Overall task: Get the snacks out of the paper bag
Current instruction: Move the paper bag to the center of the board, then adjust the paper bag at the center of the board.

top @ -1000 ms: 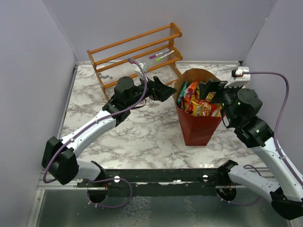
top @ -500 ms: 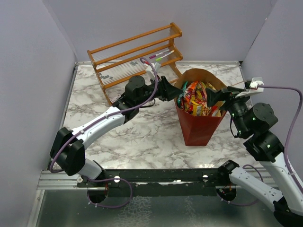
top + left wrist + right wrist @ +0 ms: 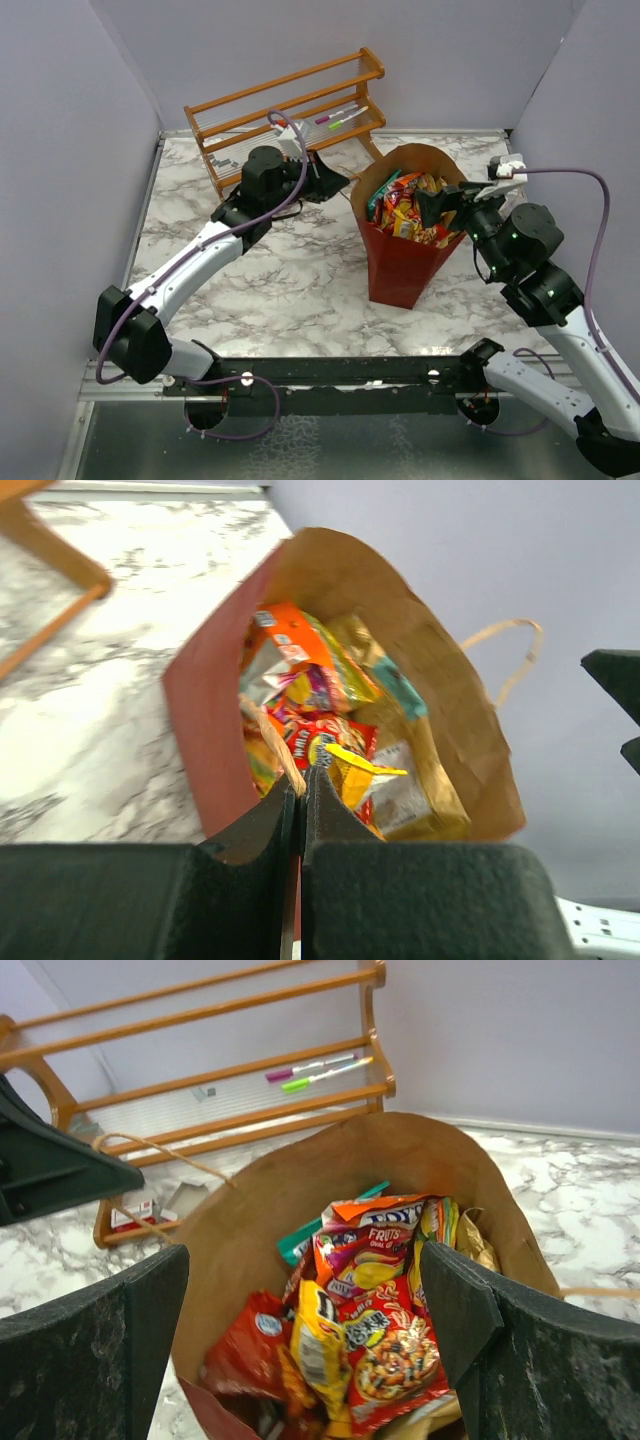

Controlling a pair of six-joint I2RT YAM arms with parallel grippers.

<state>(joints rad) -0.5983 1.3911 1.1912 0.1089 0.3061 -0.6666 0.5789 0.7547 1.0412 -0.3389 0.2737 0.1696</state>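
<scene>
Paper bag point(image 3: 400, 270) shifted left, left tool point(image 3: 302, 780) pinching its handle point(image 3: 165, 1157), right tool point(image 3: 437, 205) spread above.

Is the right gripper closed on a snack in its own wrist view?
No, the right gripper is wide open and holds nothing, hovering above the snacks in the paper bag.

**ITEM COUNT**

Paper bag point(image 3: 400, 272): 1.
Snacks point(image 3: 365, 1300): at least 6 packets show at the bag mouth. Those beneath are hidden, so the total cannot be told.
Wooden rack point(image 3: 290, 85): 1.
Pens: 2, made up of 1 pink pen point(image 3: 305, 1068) and 1 green pen point(image 3: 322, 1079).
Arms: 2, the left arm point(image 3: 190, 268) and the right arm point(image 3: 548, 292).
Grippers: 2, the left gripper point(image 3: 300, 792) and the right gripper point(image 3: 430, 207), each with 2 fingers.
Desk point(image 3: 290, 290): 1.
</scene>
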